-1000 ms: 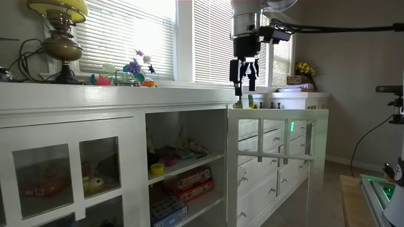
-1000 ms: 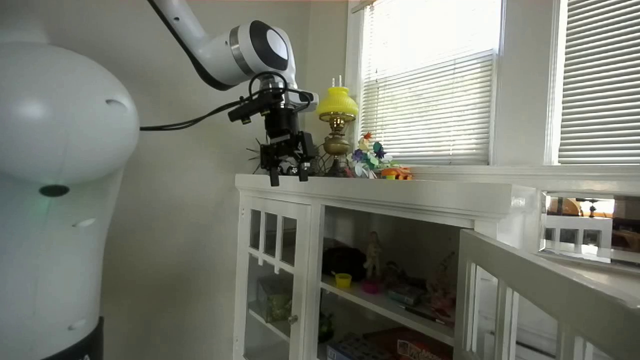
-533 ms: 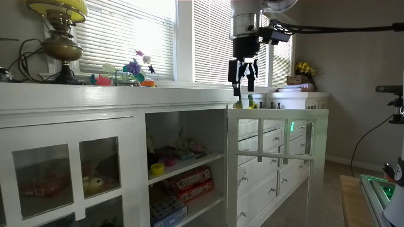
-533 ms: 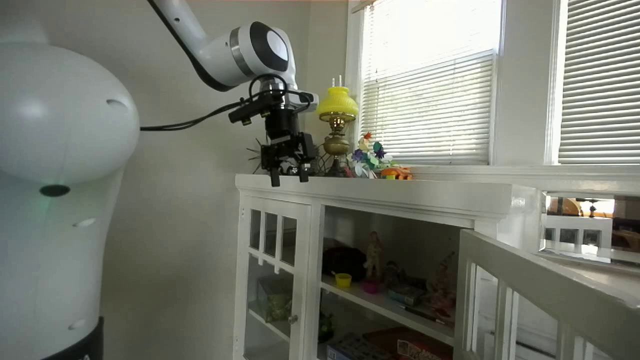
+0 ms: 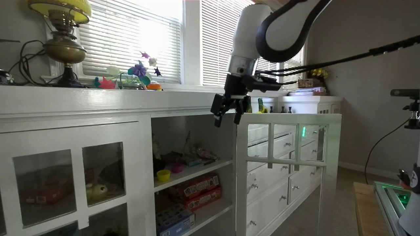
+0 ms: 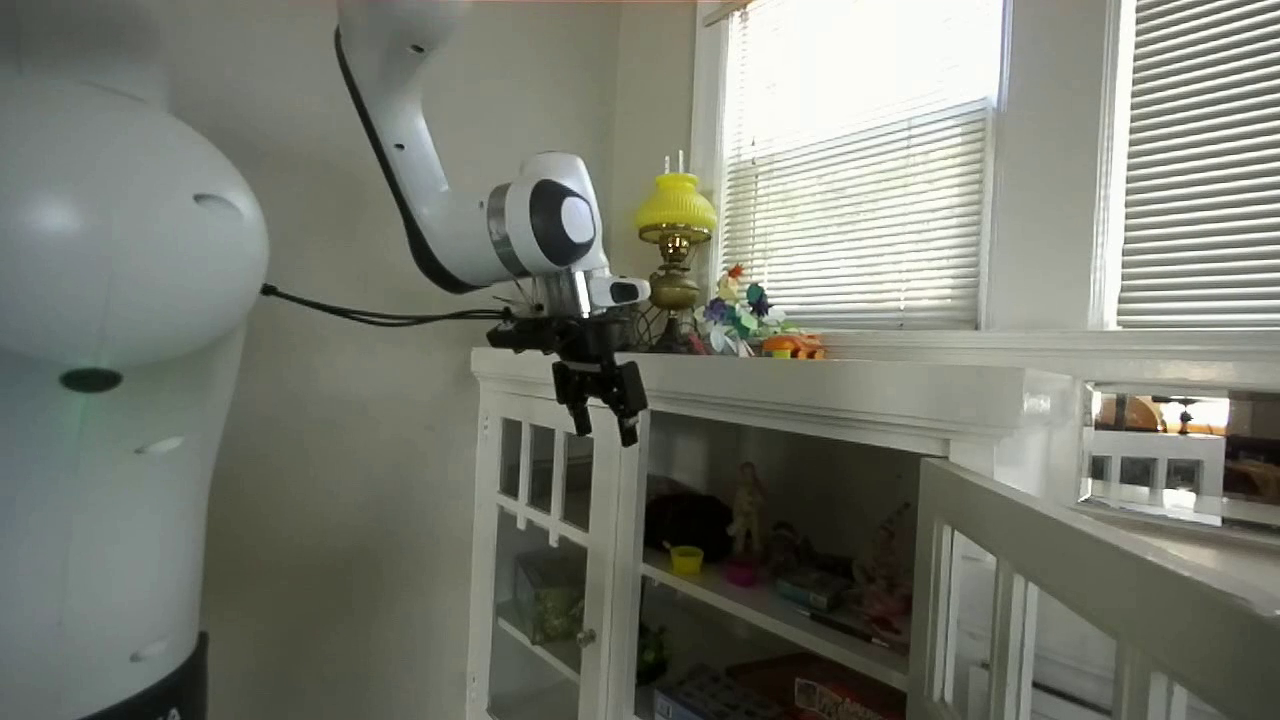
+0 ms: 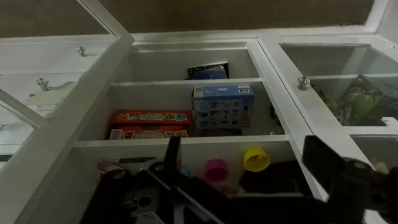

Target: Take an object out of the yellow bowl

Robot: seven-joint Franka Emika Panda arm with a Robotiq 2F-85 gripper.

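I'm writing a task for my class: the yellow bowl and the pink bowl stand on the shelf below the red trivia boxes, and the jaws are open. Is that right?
"Below" is wrong: the yellow bowl and the pink bowl stand on the shelf above the red trivia boxes, as both exterior views show; the wrist view is upside down. The jaws are open.

Wrist view: close behind tool, facing open cabinet, upside down. In an exterior view: near shut door, aimed slantwise along cabinet front. In an exterior view: faces lamp, robot's white body close at left. All three share yellow bowl.
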